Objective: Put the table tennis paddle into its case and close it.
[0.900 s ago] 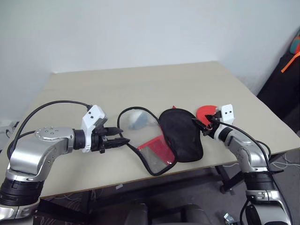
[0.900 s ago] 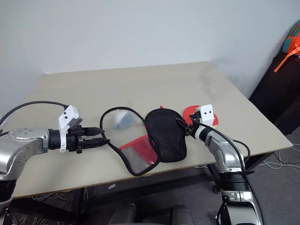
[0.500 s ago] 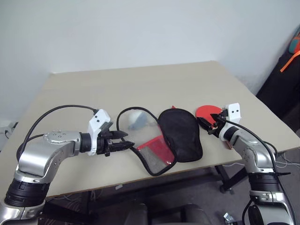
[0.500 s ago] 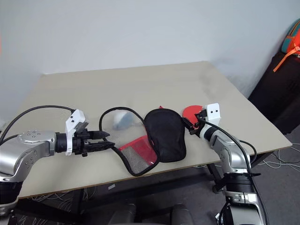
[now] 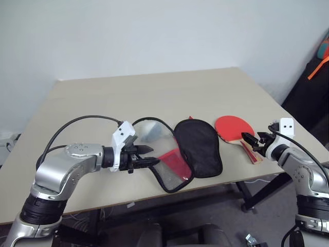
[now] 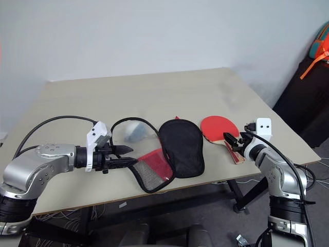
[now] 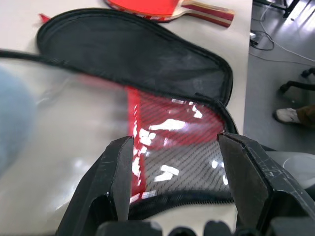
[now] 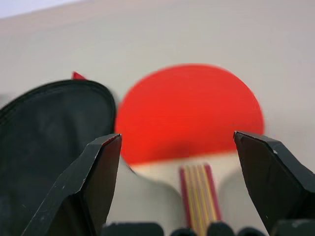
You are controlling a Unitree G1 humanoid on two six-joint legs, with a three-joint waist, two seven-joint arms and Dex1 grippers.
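Note:
The table tennis paddle (image 5: 232,127) lies flat on the table, red face up, with its wooden handle (image 5: 250,152) pointing to the front right edge. My right gripper (image 5: 250,142) is open just behind the handle, one finger on either side of it in the right wrist view (image 8: 177,138). The case (image 5: 198,146) lies open left of the paddle, black lining up, and its red mesh flap (image 5: 172,165) is folded toward the front edge. My left gripper (image 5: 150,155) is open at the flap's left edge, and the mesh (image 7: 172,147) shows between its fingers.
A small white lump (image 5: 149,130) sits under a clear, black-edged panel behind my left gripper. The tan table (image 5: 154,92) ends close in front of the case. A dark bag (image 5: 313,87) stands off the table's right side.
My right gripper has drawn back to the right, off the blade, and the paddle now lies uncovered. My left gripper has moved right, up to the mesh flap.

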